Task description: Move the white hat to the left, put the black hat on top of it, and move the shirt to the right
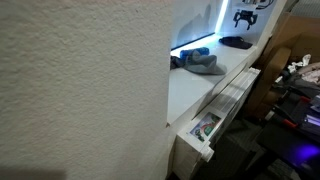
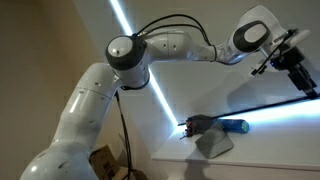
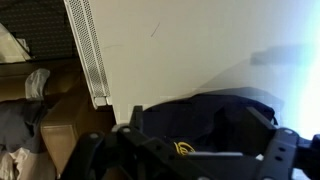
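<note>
The black hat (image 3: 205, 115) is a low, dark, rounded cap on the white counter, right below my gripper (image 3: 205, 152) in the wrist view. It also shows at the far end of the counter in an exterior view (image 1: 237, 42). My gripper (image 1: 248, 16) hangs above it, open and empty, and does not touch it. My gripper also shows in an exterior view (image 2: 296, 74). The white hat (image 1: 207, 66) is pale grey cloth lying mid-counter, and it also shows in an exterior view (image 2: 213, 144). A bright blue cloth item, seemingly the shirt, lies against the white hat, as another exterior view (image 2: 232, 126) shows.
A textured wall (image 1: 80, 80) blocks much of one exterior view. The counter's front edge (image 1: 235, 85) has a radiator's slatted top below it, seen in the wrist view (image 3: 88, 50). A radiator below the counter has a colourful picture on it. Boxes and clutter (image 3: 30, 110) stand beside the counter.
</note>
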Controlling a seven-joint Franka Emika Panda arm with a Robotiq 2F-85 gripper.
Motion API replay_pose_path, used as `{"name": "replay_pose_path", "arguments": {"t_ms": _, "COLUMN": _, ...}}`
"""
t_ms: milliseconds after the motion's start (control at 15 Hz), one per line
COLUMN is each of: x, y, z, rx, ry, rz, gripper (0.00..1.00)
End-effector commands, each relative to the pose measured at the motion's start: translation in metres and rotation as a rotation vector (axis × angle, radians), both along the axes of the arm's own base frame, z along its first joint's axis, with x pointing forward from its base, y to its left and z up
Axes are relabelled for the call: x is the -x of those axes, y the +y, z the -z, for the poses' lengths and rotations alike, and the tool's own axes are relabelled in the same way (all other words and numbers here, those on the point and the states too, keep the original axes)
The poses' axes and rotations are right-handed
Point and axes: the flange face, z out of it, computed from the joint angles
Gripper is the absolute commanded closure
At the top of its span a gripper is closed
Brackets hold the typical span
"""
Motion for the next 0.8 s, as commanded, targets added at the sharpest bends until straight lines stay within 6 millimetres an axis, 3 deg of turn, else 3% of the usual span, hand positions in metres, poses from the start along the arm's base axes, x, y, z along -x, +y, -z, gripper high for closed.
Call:
{"name": "replay_pose_path", "arguments": {"t_ms": 0, "x": -0.017, "y": 0.012, "z": 0.013, "rx": 0.049, "ry": -0.076, "rz": 0.103, "gripper": 0.0}}
{"name": "replay_pose_path", "arguments": {"t_ms": 67, "x": -0.026, "y": 0.015, "z": 0.021, "rx": 0.051, "ry": -0.107, "rz": 0.145, "gripper": 0.0}}
{"name": "replay_pose_path", "arguments": {"t_ms": 133, "x": -0.029, "y": -0.005, "z": 0.031, "rx": 0.07, "ry": -0.149, "rz": 0.189, "gripper": 0.0}}
{"name": "replay_pose_path", "arguments": {"t_ms": 267, "x": -0.031, "y": -0.022, "z": 0.046, "rx": 0.111, "ry": -0.216, "rz": 0.275, "gripper": 0.0}}
{"name": "replay_pose_path", "arguments": {"t_ms": 600, "x": -0.02, "y": -0.075, "z": 0.077, "rx": 0.218, "ry": -0.313, "rz": 0.527, "gripper": 0.0}}
{"name": "replay_pose_path", "arguments": {"t_ms": 667, "x": -0.015, "y": -0.063, "z": 0.075, "rx": 0.187, "ry": -0.279, "rz": 0.454, "gripper": 0.0}}
{"name": "replay_pose_path", "arguments": {"t_ms": 733, "x": -0.013, "y": -0.071, "z": 0.079, "rx": 0.199, "ry": -0.286, "rz": 0.492, "gripper": 0.0}}
